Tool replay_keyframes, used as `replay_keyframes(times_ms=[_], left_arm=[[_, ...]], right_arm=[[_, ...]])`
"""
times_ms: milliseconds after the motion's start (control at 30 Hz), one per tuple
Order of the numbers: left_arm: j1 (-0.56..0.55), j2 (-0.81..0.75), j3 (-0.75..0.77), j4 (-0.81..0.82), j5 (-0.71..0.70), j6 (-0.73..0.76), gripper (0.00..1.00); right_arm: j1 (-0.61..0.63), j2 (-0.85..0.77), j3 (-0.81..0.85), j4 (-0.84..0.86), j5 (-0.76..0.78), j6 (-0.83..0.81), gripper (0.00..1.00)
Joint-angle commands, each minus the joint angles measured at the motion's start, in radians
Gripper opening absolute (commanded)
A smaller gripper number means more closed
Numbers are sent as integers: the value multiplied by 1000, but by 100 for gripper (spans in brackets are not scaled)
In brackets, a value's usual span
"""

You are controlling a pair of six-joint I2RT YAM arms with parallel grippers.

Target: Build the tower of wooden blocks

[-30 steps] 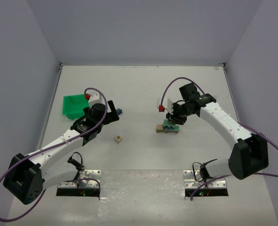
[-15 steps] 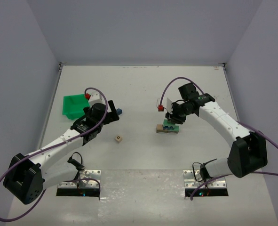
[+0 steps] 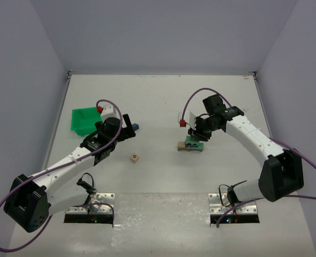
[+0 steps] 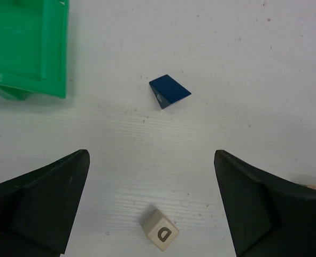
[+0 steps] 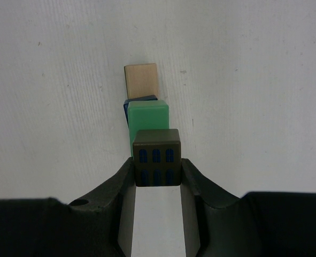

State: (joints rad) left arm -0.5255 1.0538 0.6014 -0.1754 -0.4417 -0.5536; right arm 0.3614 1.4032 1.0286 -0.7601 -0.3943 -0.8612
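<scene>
Right wrist, unlike top external, shows us our right gripper point(image 5: 156, 167) clamping a brown blue-windowed wooden cube point(image 5: 156, 158) before the tan-and-green wood block tower point(image 5: 147, 115); left gripper point(image 4: 151, 160) gapes above white table point(image 4: 254, 53).

White arms point(image 3: 67, 160), black joints, looping purple cables point(image 3: 203, 90), black end effectors point(image 4: 151, 160) point(image 5: 157, 163).

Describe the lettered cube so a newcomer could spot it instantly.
Start at the green bin on the left of the table. Right of it lies a blue wedge; the cube sits toward the near edge from that, touching nothing. It alone bears a letter: a black D on a pale face.
</scene>
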Motion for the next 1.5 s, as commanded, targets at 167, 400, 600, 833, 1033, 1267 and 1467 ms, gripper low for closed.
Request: replay_keyframes(times_ms=[167, 400, 600, 833, 1033, 1267, 1467], left_arm=[[-9, -3, 43, 24, 0, 11, 100], [-8, -2, 42, 24, 0, 11, 100], [-10, -3, 43, 25, 1, 11, 100], [-10, -3, 44, 24, 9, 11, 100], [-10, 2, 47, 22, 7, 11, 100], [-8, 3, 49, 24, 8, 11, 100], [-9, 5, 48, 23, 11, 11, 100]], right_arm=[[-5, 10, 5, 14, -10, -11, 23], [-4, 11, 5, 16, -5, -8, 24], [-5, 7, 3, 15, -8, -10, 28], [-5, 4, 1, 18, -1, -10, 33], [-4, 2, 1, 18, 2, -10, 39], [-4, 0, 5, 13, 2, -2, 45], [-4, -1, 1, 18, 5, -1, 51]])
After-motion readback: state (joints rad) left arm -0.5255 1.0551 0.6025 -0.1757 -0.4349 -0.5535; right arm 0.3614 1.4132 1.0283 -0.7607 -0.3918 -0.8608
